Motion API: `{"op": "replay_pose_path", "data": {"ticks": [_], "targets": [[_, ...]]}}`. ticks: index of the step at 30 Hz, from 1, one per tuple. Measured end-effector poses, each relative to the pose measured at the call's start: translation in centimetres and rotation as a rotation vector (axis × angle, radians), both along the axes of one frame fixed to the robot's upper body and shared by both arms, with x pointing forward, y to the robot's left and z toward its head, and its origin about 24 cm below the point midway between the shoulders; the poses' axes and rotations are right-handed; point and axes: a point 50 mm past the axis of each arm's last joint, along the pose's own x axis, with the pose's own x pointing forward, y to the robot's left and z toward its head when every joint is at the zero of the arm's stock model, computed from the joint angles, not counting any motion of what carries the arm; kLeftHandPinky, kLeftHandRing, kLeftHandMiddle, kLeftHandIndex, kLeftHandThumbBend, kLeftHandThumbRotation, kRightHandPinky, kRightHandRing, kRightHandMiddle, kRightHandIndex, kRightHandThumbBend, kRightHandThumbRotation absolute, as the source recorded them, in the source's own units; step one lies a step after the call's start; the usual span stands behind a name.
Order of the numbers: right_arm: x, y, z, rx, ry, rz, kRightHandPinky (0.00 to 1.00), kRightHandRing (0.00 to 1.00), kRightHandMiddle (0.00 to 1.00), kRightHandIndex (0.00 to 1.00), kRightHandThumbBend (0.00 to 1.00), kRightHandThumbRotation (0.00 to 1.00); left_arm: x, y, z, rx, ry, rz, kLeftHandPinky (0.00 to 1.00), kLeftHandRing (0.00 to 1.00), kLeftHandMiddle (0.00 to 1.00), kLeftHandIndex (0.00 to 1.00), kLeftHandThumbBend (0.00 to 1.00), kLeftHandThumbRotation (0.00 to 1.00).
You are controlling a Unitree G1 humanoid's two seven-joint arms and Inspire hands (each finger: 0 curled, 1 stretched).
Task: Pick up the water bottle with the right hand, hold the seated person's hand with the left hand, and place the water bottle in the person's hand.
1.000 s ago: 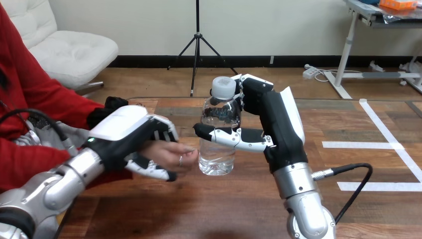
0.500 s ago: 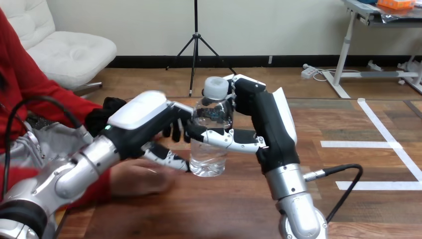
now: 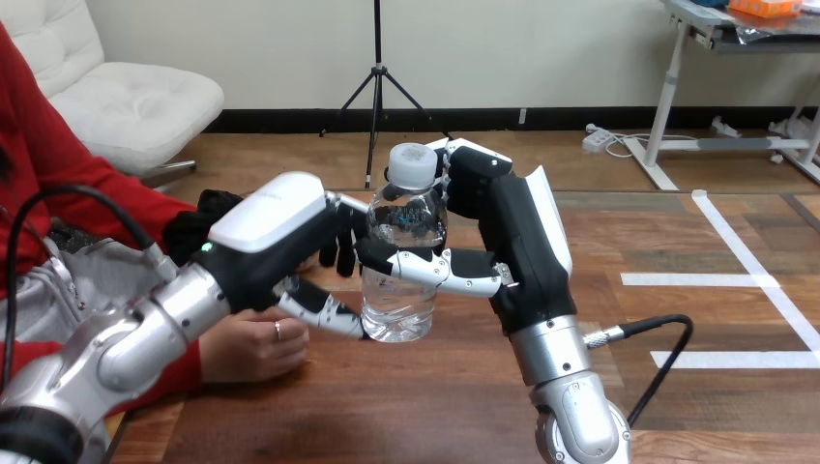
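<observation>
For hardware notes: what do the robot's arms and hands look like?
The left forearm and right forearm are silver, rounded. The left hand and right hand are black with white back shells; the right thumb is jointed, black-and-white. A black cable leaves the right wrist; a second cable arcs beside the left arm.

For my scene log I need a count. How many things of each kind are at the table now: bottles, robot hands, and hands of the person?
water bottle: 1
robot hands: 2 (left hand, right hand)
person's hands: 2
Total: 5
</observation>
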Motion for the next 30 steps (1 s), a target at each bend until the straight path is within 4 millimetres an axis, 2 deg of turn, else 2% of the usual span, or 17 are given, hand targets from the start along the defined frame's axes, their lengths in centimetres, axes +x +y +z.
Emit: {"op": "replay_pose_path", "data": {"ticks": [11,20,30], "targets": [[0.1,0.4,-0.7,-0.007,0.019,0.030,0.29,0.35,0.51,0.51,0.86,0.00,-1.3,0.7,-0.8,0.001,0.045,0.004,0.35,0.41,0.47,0.48,0.81,0.13],[0.1,0.7,-0.7,-0.005,0.020,0.048,0.29,0.36,0.51,0.52,0.85,0.00,-1.9,1.8,-1.2,0.015,0.069,0.033,0.36,0.42,0.48,0.50,0.82,0.16],[0.1,0.5,-0.7,-0.006,0.017,0.046,0.30,0.36,0.51,0.52,0.85,0.00,-1.9,3.0,-0.9,0.012,0.064,0.085,0.46,0.51,0.55,0.56,0.88,0.28]]}}
